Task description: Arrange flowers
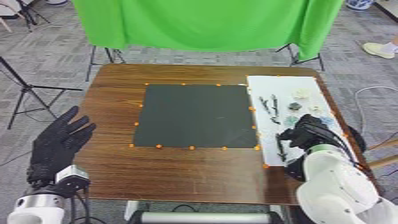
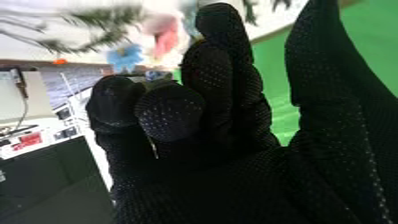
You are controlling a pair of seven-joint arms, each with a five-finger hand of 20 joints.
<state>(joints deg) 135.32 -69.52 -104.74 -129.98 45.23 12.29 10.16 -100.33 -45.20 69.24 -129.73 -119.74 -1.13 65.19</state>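
The right hand (image 1: 306,131) is over the near part of a white sheet (image 1: 274,85) on the brown desk (image 1: 187,175), its fingers loosely bent and its thumb standing wide of them; I see nothing held between them. The left hand (image 1: 60,145), well apart from it across the desk, is open wide, its fingers spread and pointing forward.

A dark stem (image 1: 282,148) lies on the sheet just left of the right hand, its near end reaching closer to the robot than the hand does. A dark mat (image 1: 194,117) with orange markers (image 1: 192,147) round its edge is farther left, between the two hands. Just beyond the right hand is a pale blue flower (image 1: 326,121); past that lie a small dark green plant (image 1: 295,106), two long dark stems — side by side, to the left — and a cream flower (image 1: 302,94). The wrist view shows a pink flower (image 2: 164,36) too, near the fingertips. Farthest from the hand, beyond the desk, hangs a green cloth (image 1: 204,25).
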